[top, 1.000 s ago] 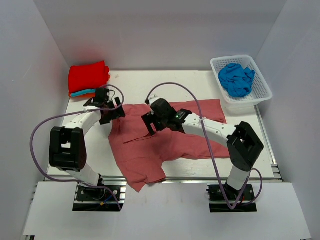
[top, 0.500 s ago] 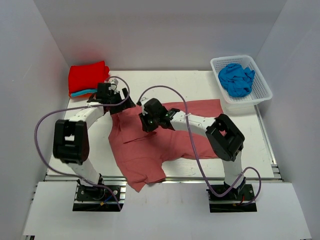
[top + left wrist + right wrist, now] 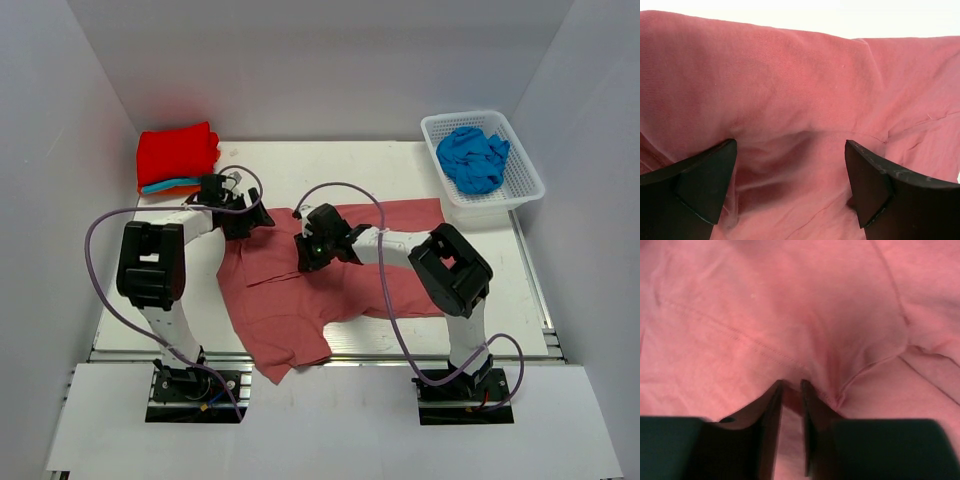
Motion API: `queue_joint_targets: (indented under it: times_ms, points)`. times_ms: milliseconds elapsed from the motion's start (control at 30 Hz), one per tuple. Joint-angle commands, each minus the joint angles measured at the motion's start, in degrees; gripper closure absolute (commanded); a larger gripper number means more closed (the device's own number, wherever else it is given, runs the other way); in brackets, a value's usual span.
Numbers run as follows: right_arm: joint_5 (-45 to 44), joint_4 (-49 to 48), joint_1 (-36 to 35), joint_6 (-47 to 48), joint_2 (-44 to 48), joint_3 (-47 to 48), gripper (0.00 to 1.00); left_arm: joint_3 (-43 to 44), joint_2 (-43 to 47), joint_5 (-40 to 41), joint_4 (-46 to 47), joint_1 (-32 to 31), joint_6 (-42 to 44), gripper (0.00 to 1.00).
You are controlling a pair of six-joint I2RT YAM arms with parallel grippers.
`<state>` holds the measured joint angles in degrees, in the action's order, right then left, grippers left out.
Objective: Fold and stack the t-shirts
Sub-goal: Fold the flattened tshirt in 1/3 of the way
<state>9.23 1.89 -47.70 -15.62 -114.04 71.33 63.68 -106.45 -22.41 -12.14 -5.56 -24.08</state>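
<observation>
A dusty rose-red t-shirt point(image 3: 335, 280) lies spread out and wrinkled across the middle of the table point(image 3: 350, 165). My left gripper point(image 3: 250, 216) point(image 3: 790, 185) is open at the shirt's back-left edge, its black fingers point(image 3: 705, 185) pressed down on either side of a bulge of cloth. My right gripper point(image 3: 312, 250) point(image 3: 791, 390) is near the shirt's middle, slightly open at the rose fabric. A bright red folded t-shirt point(image 3: 177, 152) tops a stack in the back-left corner, with turquoise and orange edges point(image 3: 165, 186) under it.
A white lattice basket point(image 3: 523, 160) at the back right holds a crumpled bright blue t-shirt point(image 3: 472, 157). White walls close in the table at the left, back and right. The rose shirt's lower corner hangs over the table's near edge point(image 3: 280, 368).
The right gripper is now only slightly open, down at the rose shirt. The left gripper has moved right, from beside the shirt onto its back-left edge, staying open.
</observation>
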Motion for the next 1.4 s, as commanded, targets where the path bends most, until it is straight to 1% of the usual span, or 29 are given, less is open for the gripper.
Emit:
queue_joint_targets:
  times_ms: [0, 33, 100, 167, 200, 300, 333, 367, 400, 467, 500, 567, 600, 667, 700, 733, 800, 833, 933, 1000, 1100, 1133, 1167, 1233, 1333, 1367]
  points:
    - [3.42, -1.10, -0.55, 4.52, 6.34, -0.93, 0.68, 1.18, -2.53, 3.16, -2.89, 0.20, 0.78, 0.00]
    - [2.73, -1.01, -0.55, 5.15, 7.42, -1.19, 0.57, 1.97, -2.53, 3.17, -3.50, 0.20, 0.78, 0.00]
    - [-1.48, -0.22, -0.29, 5.60, 10.22, -1.54, 0.35, 2.59, -2.53, 4.39, -4.20, 0.20, 1.39, 0.00]
    - [-4.73, 1.26, 0.33, 5.86, 13.30, -1.98, 0.11, 3.64, -2.53, 5.45, -4.73, 0.20, 1.40, 0.00]
    - [-5.88, 2.14, 0.76, 5.69, 13.66, -1.98, 0.10, 3.64, -3.14, 6.32, -5.43, 0.20, 1.40, 0.00]
    - [-9.04, 3.91, 2.43, 4.11, 16.56, -4.26, 0.10, 5.40, -3.67, 8.87, -7.89, 0.20, 2.62, 0.00]
    - [-10.89, 3.91, 2.79, 2.80, 19.18, -4.79, 0.10, 6.18, -4.19, 9.49, -7.90, 0.20, 2.63, 0.00]
    - [-11.51, 3.74, 4.18, 2.09, 19.03, -5.67, 0.10, 6.19, -4.72, 10.02, -8.68, 0.20, 2.63, 0.00]
    - [-14.83, 4.60, 5.59, 1.65, 19.29, -7.15, 0.10, 6.80, -4.73, 10.02, -8.69, 0.20, 3.15, 0.00]
    - [-16.08, 7.07, 7.88, 1.29, 19.56, -7.08, 0.10, 8.21, -6.65, 10.02, -10.17, 0.20, 3.16, 0.00]
    - [-18.09, 9.08, 10.59, 0.94, 19.38, -6.91, 0.10, 9.00, -7.36, 10.02, -10.79, 0.20, 3.77, 0.00]
    - [-19.69, 11.29, 12.62, 0.42, 17.90, -6.64, 0.10, 10.58, -8.50, 10.02, -11.33, 0.20, 3.77, 0.00]
    - [-20.91, 12.08, 15.59, -0.28, 16.93, -6.29, 0.10, 10.59, -9.29, 10.80, -12.11, 0.20, 3.77, 0.00]
    - [-22.76, 15.06, 17.37, -1.25, 14.56, -5.33, 0.10, 11.99, -9.82, 12.39, -12.91, 0.20, 3.77, 0.00]
    - [-23.03, 16.12, 20.08, -1.52, 13.94, -3.93, 0.10, 12.69, -9.83, 12.92, -13.52, 0.20, 3.77, 0.00]
    - [-23.21, 17.17, 20.89, -1.61, 13.32, -3.40, 0.10, 12.70, -10.52, 13.71, -14.13, 0.20, 3.77, 0.00]
    - [-23.65, 17.70, 24.05, -2.40, 10.95, -2.69, 0.10, 14.44, -11.22, 13.71, -14.14, 0.20, 3.77, 0.00]
    - [-24.95, 18.06, 24.50, -2.57, 10.25, -1.47, 0.10, 15.15, -11.75, 14.24, -14.14, 0.20, 3.77, 0.00]
    - [-24.18, 18.06, 27.74, -0.91, 5.86, 1.43, 0.10, 18.66, -14.65, 13.72, -15.63, 0.20, 3.77, 0.00]
    - [-23.65, 19.37, 28.45, -0.29, 2.26, 4.86, 0.10, 21.29, -16.84, 13.71, -16.33, 0.20, 3.77, 0.00]
    - [-20.85, 20.52, 30.30, 1.11, -3.45, 9.78, 0.10, 24.37, -18.78, 13.71, -17.47, 0.20, 3.77, 0.00]
    - [-19.88, 20.43, 31.26, 1.46, -4.25, 10.58, 0.10, 25.26, -20.01, 13.71, -18.09, 0.72, 3.77, 0.00]
    - [-18.39, 20.78, 31.62, 1.73, -5.13, 13.28, 0.10, 26.92, -20.63, 13.71, -18.09, 0.73, 3.77, 0.00]
    - [-17.76, 20.87, 32.49, 2.52, -7.95, 15.75, 0.10, 28.60, -22.73, 13.19, -18.09, 0.73, 3.77, 0.00]
    - [-15.30, 21.22, 33.29, 3.75, -10.32, 19.01, 0.10, 33.95, -25.81, 11.00, -18.61, 1.78, 2.64, 0.00]
    - [-14.34, 21.22, 33.72, 4.36, -11.28, 19.54, 0.10, 37.45, -26.95, 10.29, -19.40, 1.78, 2.63, 0.00]
